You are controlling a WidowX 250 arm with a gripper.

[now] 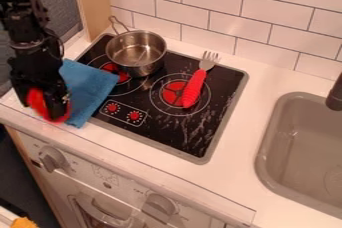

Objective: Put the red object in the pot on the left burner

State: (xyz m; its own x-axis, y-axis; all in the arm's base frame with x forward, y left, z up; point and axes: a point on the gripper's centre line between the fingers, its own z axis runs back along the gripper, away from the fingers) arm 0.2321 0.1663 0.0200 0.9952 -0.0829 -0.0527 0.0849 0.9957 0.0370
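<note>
My fingers are open around the red object, in front and to the left of the pot. I should grip it, lift it clear of the pot's rim, centre it above the opening, then lower before releasing.

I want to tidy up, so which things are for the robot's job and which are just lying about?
For the job:
- red object, at the gripper
- metal pot
- left burner, partly hidden by the pot

Just lying about:
- red-handled fork, on the right burner
- blue cloth
</note>
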